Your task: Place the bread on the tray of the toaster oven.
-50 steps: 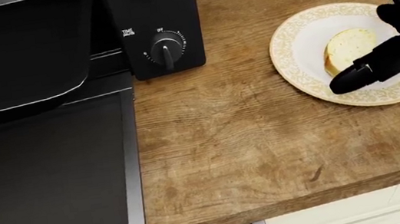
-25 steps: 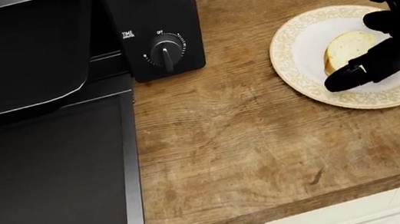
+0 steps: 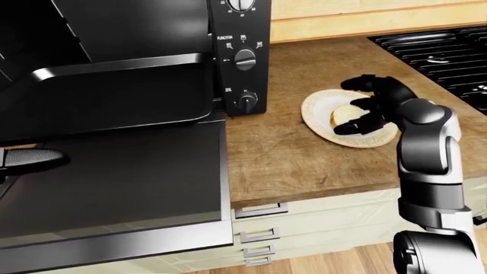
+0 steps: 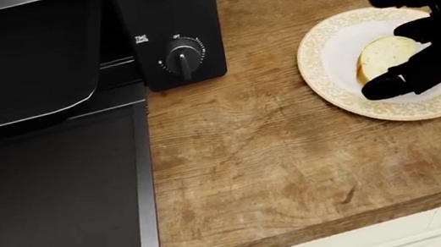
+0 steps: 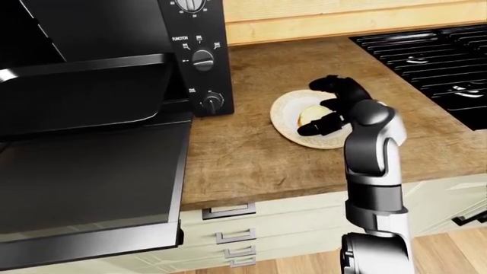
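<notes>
Over the last second the right hand (image 4: 414, 34) has shifted only slightly toward the left of the head view, staying over the bread's right side. Its dark fingers (image 4: 407, 76) now bracket the slice: one above it in the picture, one just below, a third across its right side. They have drawn nearer to the crust but are still spread, with pale bread showing between them, so the hand is open and not yet gripping. Whether any fingertip touches the bread cannot be told. This reads as the final approach before a grasp, so the carrying part of the task has not begun.

The bread lies on a patterned plate (image 4: 325, 77) on the wooden counter (image 4: 252, 170), well apart from the oven (image 3: 240, 57) at the left. The oven's door hangs open and its dark tray (image 3: 114, 97) is pulled out and bare.

In the eye views the right forearm rises almost upright from the bottom edge, wrist bent so the hand reaches over the plate from its right side. A dark rounded part of the left hand (image 3: 27, 161) shows at the left edge, over the open door; its fingers cannot be made out
</notes>
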